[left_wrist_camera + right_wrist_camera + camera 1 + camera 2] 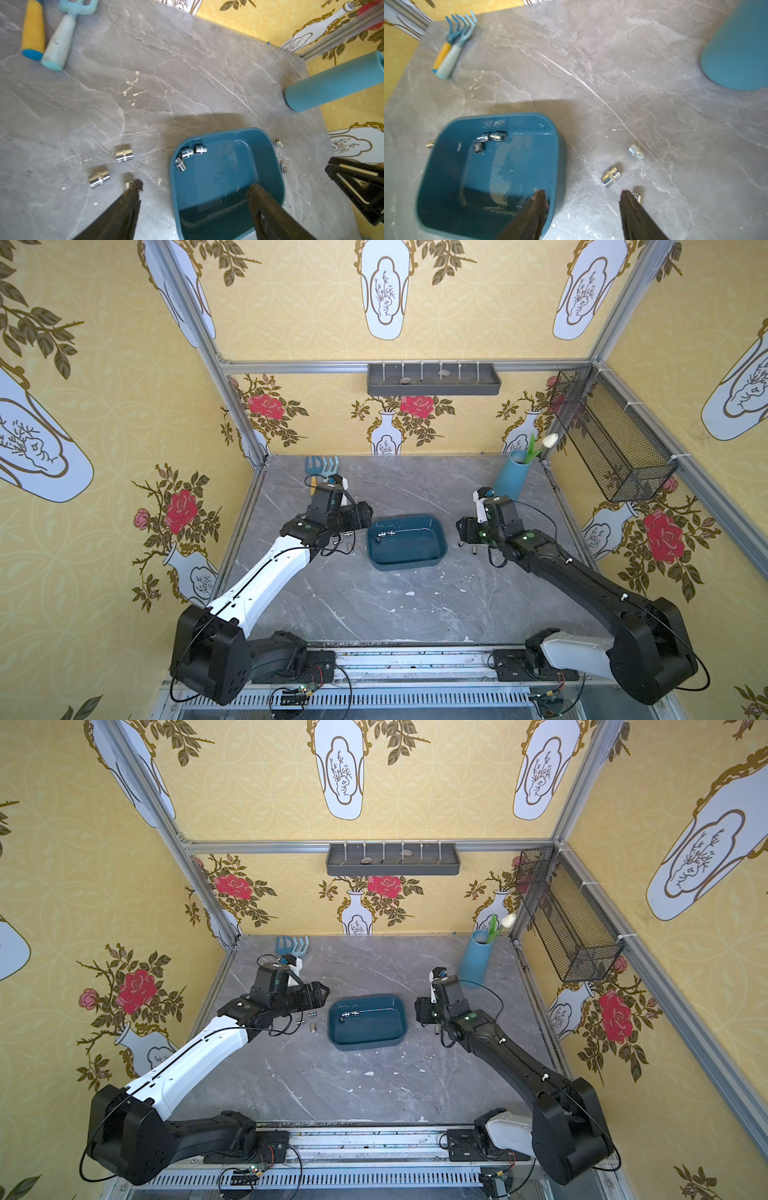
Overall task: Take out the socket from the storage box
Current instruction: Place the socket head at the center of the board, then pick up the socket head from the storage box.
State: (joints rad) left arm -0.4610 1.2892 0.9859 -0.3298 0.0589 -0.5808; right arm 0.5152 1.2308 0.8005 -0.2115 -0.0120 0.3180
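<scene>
Well, both tools are empty at this moment. The left gripper (195,185) has its jaws wide apart and holds nothing; 1 finger hangs over the storage box (172,187), the other outside its wall. The right gripper (582,192) also has its jaws apart with nothing between them, above the table (612,93) just beside the box.

3 sockets (188,153) lie inside the box, touching each other, ahead of the left gripper and close to the far wall. I think this cluster is the main risk: jaws closing on it may catch 2 pieces, or push 1 against the wall so that it slips out. Small round metal also rolls easily.

A loose socket (638,197) lies well below a finger of the right gripper, and a sideways move at this height would pass over it. If a finger lands on the box wall, the box may tip or slide.
</scene>
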